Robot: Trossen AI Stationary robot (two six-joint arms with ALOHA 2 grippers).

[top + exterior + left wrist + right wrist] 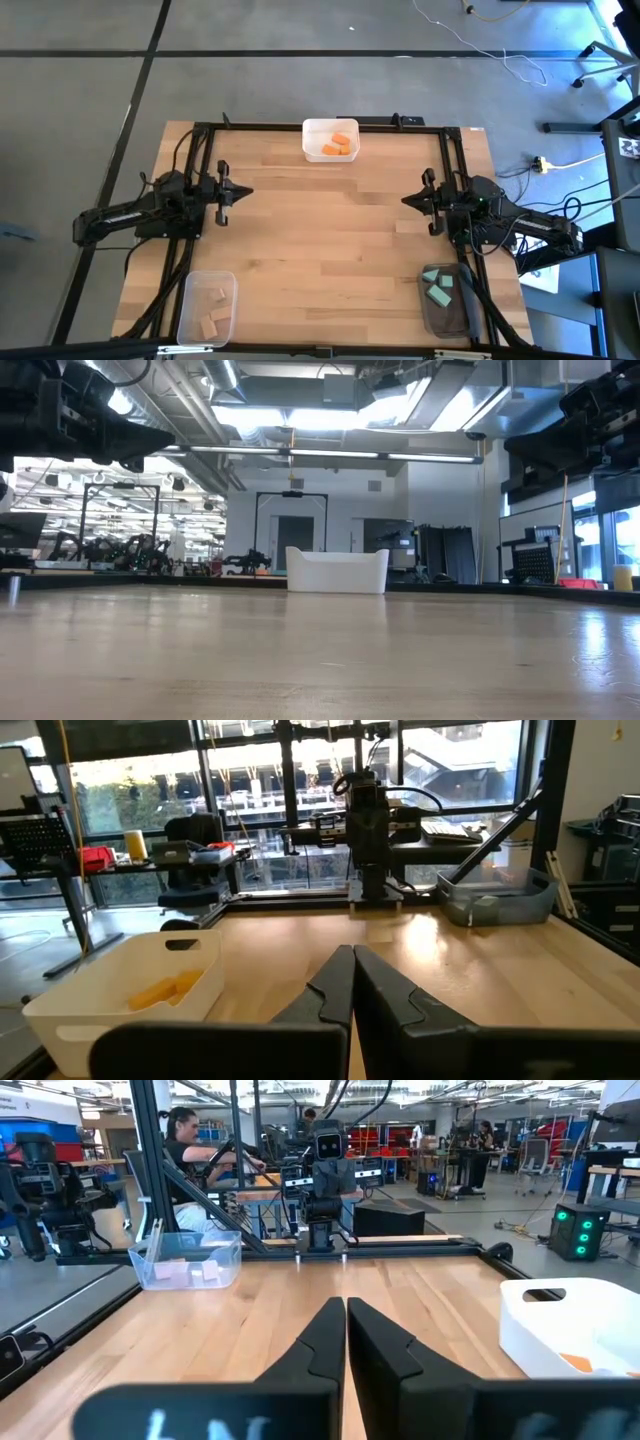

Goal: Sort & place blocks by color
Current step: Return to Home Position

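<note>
Where the wooden table [330, 230] meets concrete floor [80, 90], orange blocks [340, 148] lie binned.

Orange blocks [340, 148]: white bin [306, 140]; tan blocks [214, 312]: clear bin [186, 300]; teal blocks [438, 285]: grey bin [445, 320].

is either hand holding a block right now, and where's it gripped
Nothing is held. The left hand and the right hand are both shut on nothing, above the table.
</note>
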